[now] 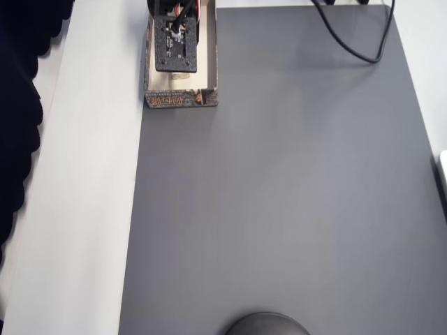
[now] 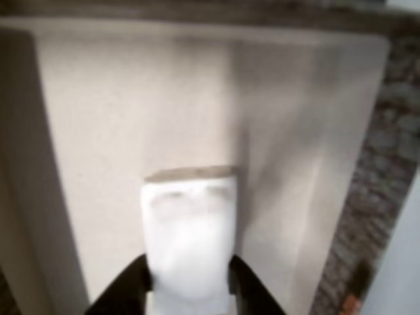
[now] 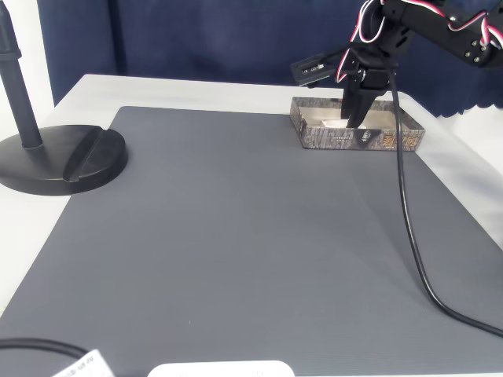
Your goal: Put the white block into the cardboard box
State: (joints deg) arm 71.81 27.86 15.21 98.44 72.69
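Note:
The white block (image 2: 190, 236) stands between my black fingers (image 2: 128, 285) in the wrist view, and my gripper (image 2: 189, 282) is shut on it. Behind it lies the cream floor of the cardboard box (image 2: 98, 131), with the box's patterned wall on the right. From above, the box (image 1: 181, 100) sits at the mat's top left corner with my gripper (image 1: 174, 49) inside its outline. In the fixed view, my gripper (image 3: 352, 118) points down into the box (image 3: 357, 140) at the far right. Whether the block touches the floor I cannot tell.
A dark grey mat (image 1: 279, 209) covers most of the white table. A black cable (image 3: 409, 236) trails from the arm across the mat's right side. A black round stand base (image 3: 63, 161) sits at the left, and its edge (image 1: 267, 324) shows from above.

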